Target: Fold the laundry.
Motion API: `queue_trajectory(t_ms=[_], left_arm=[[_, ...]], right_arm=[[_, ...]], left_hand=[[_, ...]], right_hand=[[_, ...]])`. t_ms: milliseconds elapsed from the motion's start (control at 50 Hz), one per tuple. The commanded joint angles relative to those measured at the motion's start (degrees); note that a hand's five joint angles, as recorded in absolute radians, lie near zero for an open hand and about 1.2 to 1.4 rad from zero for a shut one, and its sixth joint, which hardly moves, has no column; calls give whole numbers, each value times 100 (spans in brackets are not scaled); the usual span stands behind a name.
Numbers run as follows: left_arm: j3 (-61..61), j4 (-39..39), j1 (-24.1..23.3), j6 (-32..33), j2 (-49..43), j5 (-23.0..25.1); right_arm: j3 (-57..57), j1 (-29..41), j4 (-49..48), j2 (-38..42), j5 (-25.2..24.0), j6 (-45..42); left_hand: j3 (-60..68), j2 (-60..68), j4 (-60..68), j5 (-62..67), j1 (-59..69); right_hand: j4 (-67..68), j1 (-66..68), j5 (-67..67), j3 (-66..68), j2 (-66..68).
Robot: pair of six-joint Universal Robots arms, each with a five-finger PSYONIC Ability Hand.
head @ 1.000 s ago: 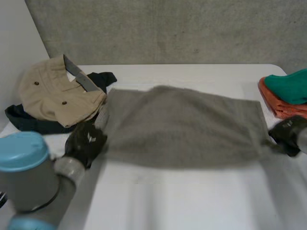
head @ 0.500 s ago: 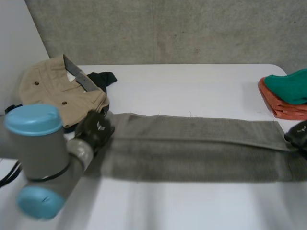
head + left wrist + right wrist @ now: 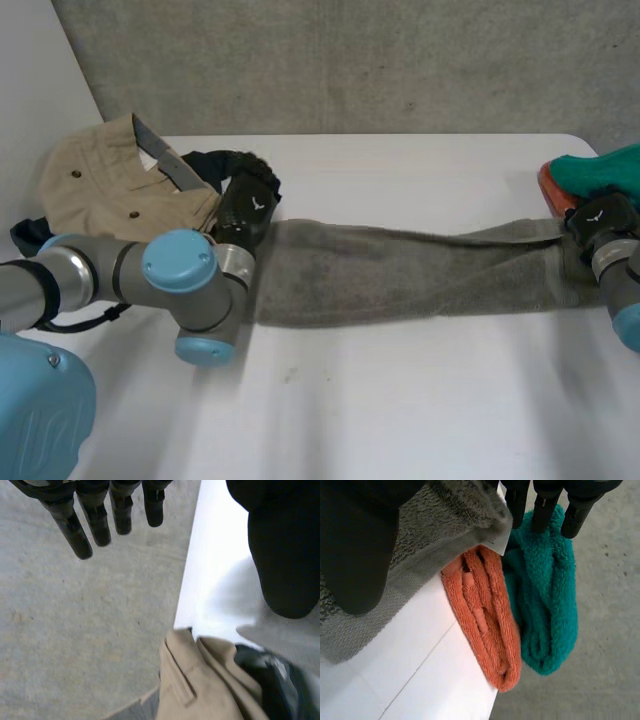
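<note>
A grey towel [image 3: 400,270] lies on the white table [image 3: 400,400] as a long narrow band, running from one hand to the other. My left hand [image 3: 245,210] is at the towel's left end, beside the tan shorts; in the left wrist view its fingers [image 3: 95,525] are straight and spread from the thumb, with nothing between them. My right hand [image 3: 600,222] is at the towel's right end. In the right wrist view its fingers [image 3: 542,510] are straight and its thumb [image 3: 355,545] rests against the towel [image 3: 445,525], whose corner lies under the palm.
Tan shorts [image 3: 110,190] and a dark garment [image 3: 215,162] are heaped at the back left, right by my left hand. A folded orange towel [image 3: 552,190] with a green one [image 3: 605,165] on it sits at the right edge. My left arm's elbow [image 3: 190,290] hangs over the table's front left.
The towel, held up and spread wide a second ago, has come down into a narrow band on the table. Both hands moved toward the table's back and their fingers straightened.
</note>
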Motion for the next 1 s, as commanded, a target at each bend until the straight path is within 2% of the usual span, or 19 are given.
queue_trajectory(t_ms=[20, 100, 200, 280, 340, 360, 400, 440, 500, 520, 540, 620, 720, 800, 880, 940, 1000], left_arm=[[-378, 375, -246, -36, 357, 110], [-667, 375, -238, -36, 647, 92], [-1150, 357, -220, -45, 990, 110], [-1441, 357, -238, -45, 1105, 101], [-1555, 357, -238, -45, 1114, 110], [-1608, 357, -246, -62, 1114, 101], [-1652, 357, -246, -71, 1114, 101], [-1687, 357, -246, -97, 1122, 92], [-1688, 357, -238, -141, 1122, 75], [-1688, 331, -229, -185, 1149, 66], [-1688, 313, -220, -212, 1166, 66], [-1696, 296, -185, -361, 1254, 74], [-1714, 296, -159, -493, 1333, 75], [-1740, 287, -123, -528, 1430, 83], [-1767, 287, -123, -528, 1439, 83], [-1784, 287, -132, -528, 1439, 83], [-1811, 278, -123, -528, 1439, 83]], right_arm=[[458, 3, 173, -664, 427, 561], [740, -14, 217, -1174, 322, 877], [968, -373, 813, -1623, -388, 1158], [943, -489, 1244, -1632, -890, 1273], [855, -489, 1395, -1606, -1040, 1282], [794, -480, 1395, -1519, -1093, 1273], [723, -480, 1395, -1387, -1129, 1264], [583, -471, 1395, -1203, -1146, 1264], [416, -480, 1386, -1070, -1129, 1273], [319, -480, 1386, -1026, -1111, 1282], [292, -489, 1377, -1017, -1102, 1299], [169, -524, 1307, -1034, -1120, 1676], [20, -568, 1175, -1061, -1208, 2187], [-279, -594, 1263, -886, -1059, 2301], [-525, -586, 1588, -560, -892, 2284], [-675, -577, 1720, -411, -917, 2319], [-710, -577, 1703, -305, -927, 2301]], left_hand=[[-623, -566, -541, -581, -147], [-623, -566, -541, -581, -147], [-623, -566, -541, -581, -147], [-623, -566, -541, -581, -147], [-623, -566, -541, -581, -147], [-623, -566, -541, -581, -147], [-623, -566, -541, -581, -147], [-618, -561, -536, -577, -143], [-602, -545, -520, -560, -126], [-601, -545, -519, -560, -126], [-601, -545, -519, -560, -126], [-585, -528, -503, -543, -109], [-585, -528, -503, -543, -109], [-585, -528, -503, -543, -109], [-601, -545, -519, -560, -126], [-585, -528, -503, -543, -109], [-601, -545, -519, -560, -126]], right_hand=[[-260, -389, -277, -273, -202], [-260, -389, -277, -273, -202], [-260, -389, -277, -273, -202], [-260, -389, -277, -273, -202], [2480, 2351, 2463, 2467, 2539], [3939, 3810, 3922, 3926, 3997], [5226, 5096, 5209, 5213, 5284], [5886, 5757, 5869, 5873, 5944], [5186, 5057, 5169, 5173, 5245], [3466, 3337, 3449, 3453, 3525], [2799, 2670, 2783, 2787, 2858], [2406, 2277, 2390, 2394, 2465], [2356, 2227, 2340, 2343, 2415], [3211, 3082, 3194, 3198, 3270], [3430, 3301, 3414, 3418, 3489], [5211, 5082, 5194, 5198, 5269], [5318, 5189, 5301, 5305, 5376]])
